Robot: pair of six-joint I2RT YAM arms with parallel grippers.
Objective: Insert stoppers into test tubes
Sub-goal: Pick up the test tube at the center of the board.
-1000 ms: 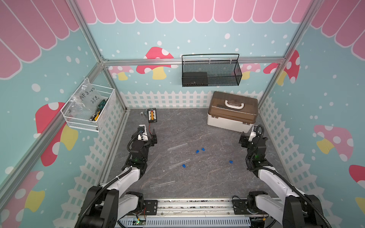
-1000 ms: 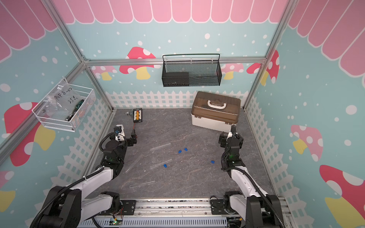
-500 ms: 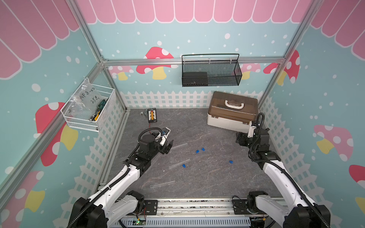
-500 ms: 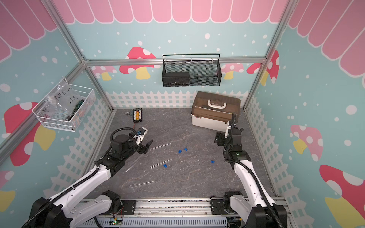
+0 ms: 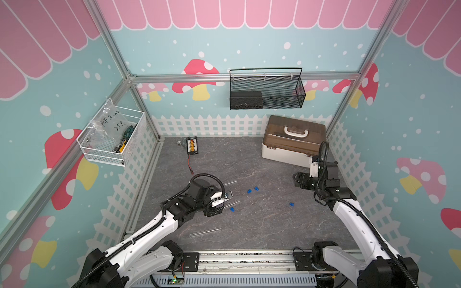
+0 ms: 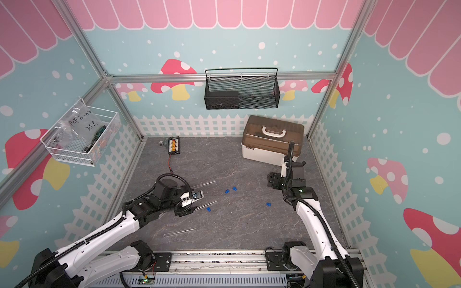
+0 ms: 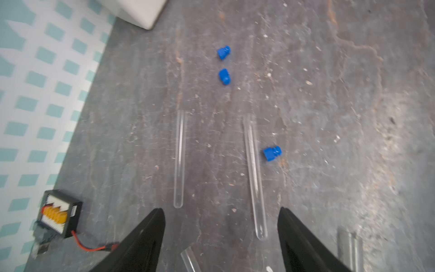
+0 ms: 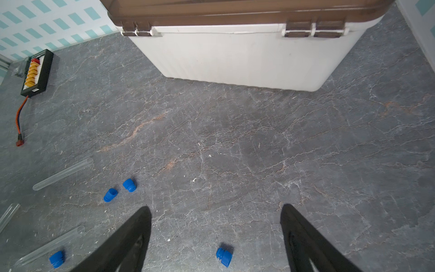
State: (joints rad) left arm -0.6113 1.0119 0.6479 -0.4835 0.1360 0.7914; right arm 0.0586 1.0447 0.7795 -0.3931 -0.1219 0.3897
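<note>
Below left jaws, test tube [image 7: 254, 174]

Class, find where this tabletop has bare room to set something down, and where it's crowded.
Bare: between the storage box and the stopper pair; between the lone stopper and the front rail. Crowded: test tubes and a third stopper by the left gripper.

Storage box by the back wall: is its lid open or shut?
Shut: the brown lid sits flush on the storage box, and both clasps lie flat across the seam.
</note>
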